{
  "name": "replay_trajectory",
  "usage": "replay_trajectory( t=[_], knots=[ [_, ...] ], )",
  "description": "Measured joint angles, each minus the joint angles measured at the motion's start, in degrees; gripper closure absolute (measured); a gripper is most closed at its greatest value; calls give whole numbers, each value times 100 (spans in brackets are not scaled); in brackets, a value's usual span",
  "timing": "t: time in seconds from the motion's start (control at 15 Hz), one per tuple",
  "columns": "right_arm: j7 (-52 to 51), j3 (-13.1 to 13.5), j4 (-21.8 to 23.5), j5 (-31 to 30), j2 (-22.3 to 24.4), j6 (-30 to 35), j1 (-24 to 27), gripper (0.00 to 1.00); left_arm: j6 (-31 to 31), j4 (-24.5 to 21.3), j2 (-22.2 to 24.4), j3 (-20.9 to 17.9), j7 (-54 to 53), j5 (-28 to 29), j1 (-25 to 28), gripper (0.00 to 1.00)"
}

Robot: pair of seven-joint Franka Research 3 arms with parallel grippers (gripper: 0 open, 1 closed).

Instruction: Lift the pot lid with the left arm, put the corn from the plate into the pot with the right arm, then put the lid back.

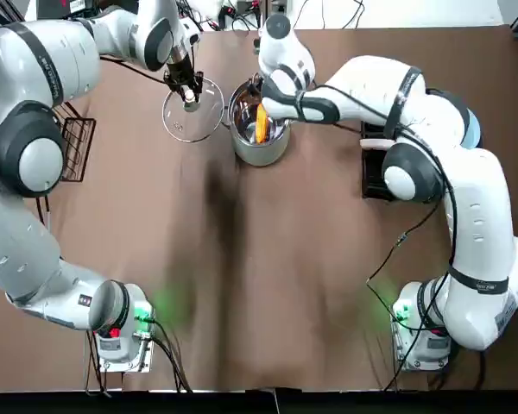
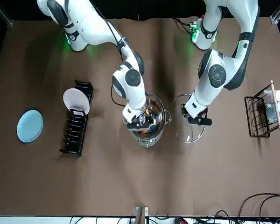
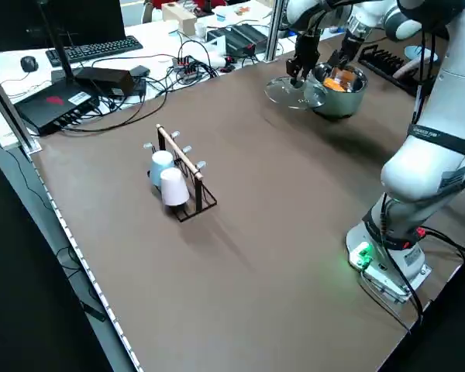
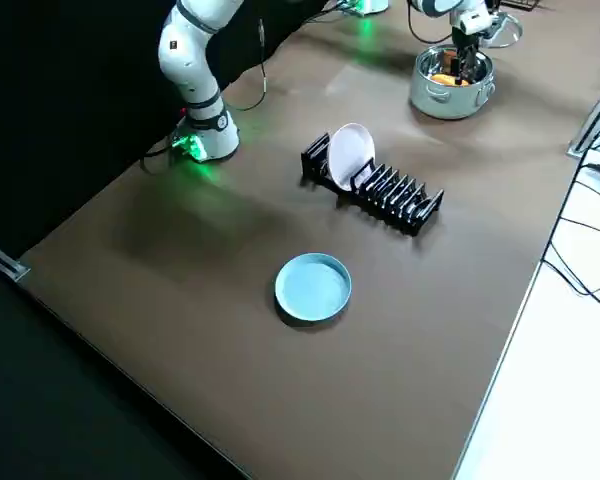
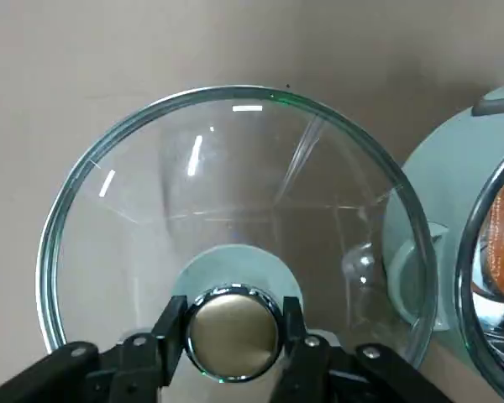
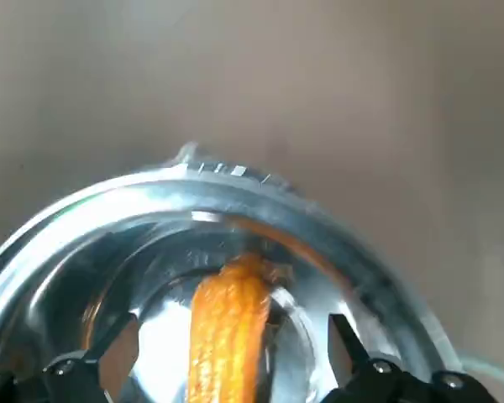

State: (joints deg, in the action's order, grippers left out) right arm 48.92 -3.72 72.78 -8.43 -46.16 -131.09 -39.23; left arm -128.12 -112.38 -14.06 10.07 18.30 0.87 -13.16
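Corn (image 6: pixel 228 319) lies inside the pot (image 1: pixel 261 153), straight under the right claw (image 2: pixel 140 120). That claw hangs over the pot's mouth with its fingers (image 6: pixel 118 348) spread wide, one on each side of the orange cob and neither touching it. The cob runs lengthwise between them against the shiny inner wall. Just beside this claw, on the side toward the other arm, the left claw (image 1: pixel 190 92) is clamped on the metal knob (image 5: pixel 233 332) of the glass lid (image 5: pixel 235 185), so the lid sits directly below it. Whether the lid's rim touches the table (image 1: pixel 268 285) or hangs just above it cannot be told. The lid is off the pot, its edge just beside the pot's wall and handle. The blue plate (image 2: pixel 30 125) lies well away from the right claw, beyond a black dish rack (image 2: pixel 76 128) — on the side away from the left claw.
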Motion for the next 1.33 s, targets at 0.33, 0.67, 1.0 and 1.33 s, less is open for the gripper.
replay_trajectory(
  t=[0.33, 0.67, 1.0, 1.33],
  knots=[
    [-779, -11, -71, 4, 497, 1379, 417, 2, 597, 210, 344, 3, 91, -17, 5, 50],
    [-2780, -10, -127, 72, 1241, 3345, 1186, 2, 803, 576, 541, 339, 1271, -59, -101, 50],
    [-4281, -1, -5, 643, 2201, 4130, 2411, 0, 802, 1073, 187, 405, 2350, 113, -895, 50],
    [-4505, -9, 964, 744, 3571, 4192, 3041, 0, 783, 1994, -818, 373, 3199, 776, -1490, 50]
  ],
)
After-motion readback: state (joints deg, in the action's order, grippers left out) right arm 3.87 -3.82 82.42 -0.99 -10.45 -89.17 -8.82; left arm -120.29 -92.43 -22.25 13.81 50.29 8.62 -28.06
